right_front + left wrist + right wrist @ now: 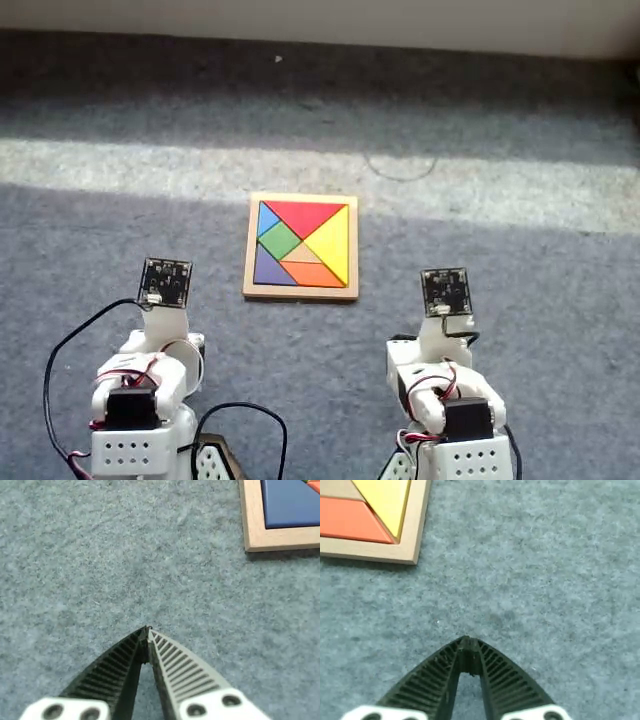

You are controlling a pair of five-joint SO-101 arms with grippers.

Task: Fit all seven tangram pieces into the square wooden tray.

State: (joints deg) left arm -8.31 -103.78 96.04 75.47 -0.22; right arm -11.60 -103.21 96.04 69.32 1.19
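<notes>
White arms (160,375) carry black servos (130,408), black cables (46,385), ribbed dark fingers (112,672).

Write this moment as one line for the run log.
tray: all seven tangram pieces inside | left gripper: shut, empty, above carpet | right gripper: shut, empty, above carpet | task: looks complete

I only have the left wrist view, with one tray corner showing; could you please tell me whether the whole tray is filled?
Observer: Yes. In the high view the tray holds seven tangram pieces, with no gap visible.
Operator: Thank you. What lies on the side away from me?
Observer: The yellow triangle fills that side, with the orange piece along the near edge.
Operator: And that arm's tool?
Observer: The right tool is shut, over bare carpet near the tray's corner.
</notes>
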